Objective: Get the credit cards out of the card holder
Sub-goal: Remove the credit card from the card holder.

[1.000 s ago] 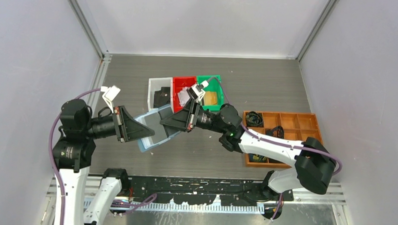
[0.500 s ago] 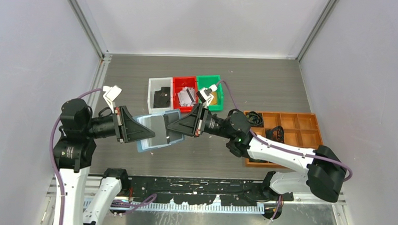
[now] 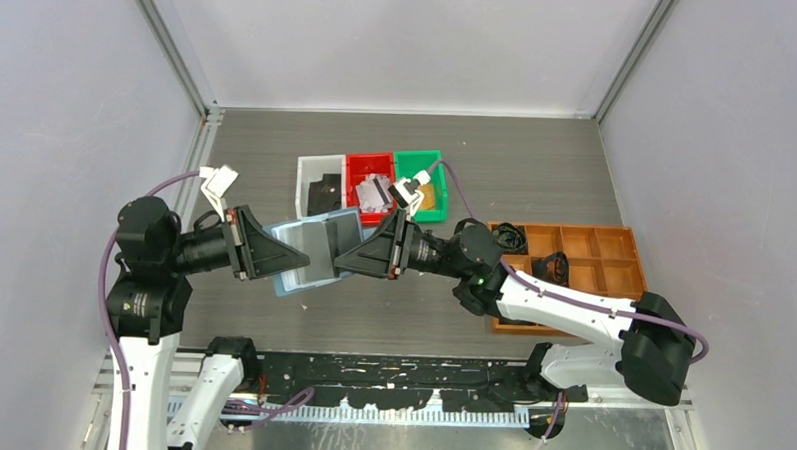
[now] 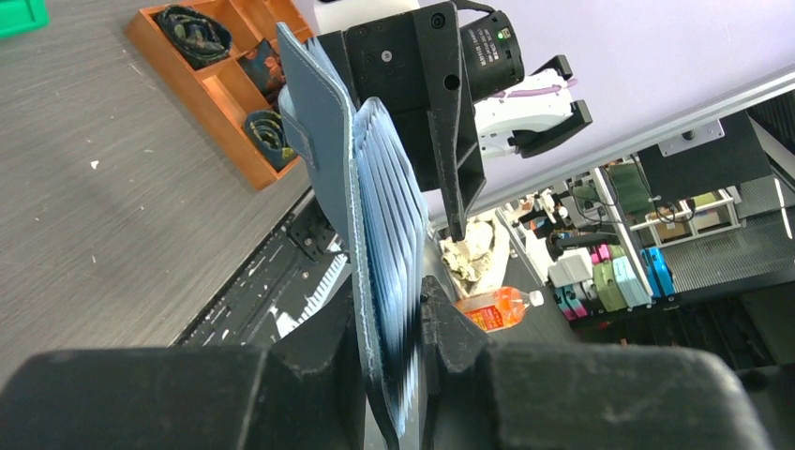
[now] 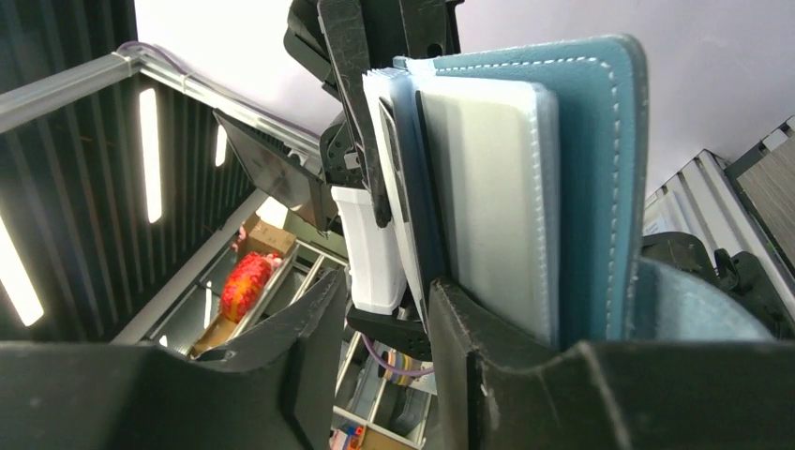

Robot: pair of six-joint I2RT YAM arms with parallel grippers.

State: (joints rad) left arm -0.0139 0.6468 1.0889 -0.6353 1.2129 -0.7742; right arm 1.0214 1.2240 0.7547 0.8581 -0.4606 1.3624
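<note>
- two hands meet above the desk (image 3: 536,170); the left hand (image 3: 295,260) clamps the blue card holder (image 3: 319,244), held off the surface
- the right hand (image 3: 347,260), jaws parted, straddles the holder's inner leaves
- credit cards (image 3: 374,193) lie in the white, red and green bins (image 3: 301,182) behind

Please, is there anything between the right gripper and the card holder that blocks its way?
Nothing visible does. The right gripper is at the free edge of the card holder, with its jaws open at that edge. The left gripper clamps the opposite edge and holds the card holder up above the table, out of the way.
</note>
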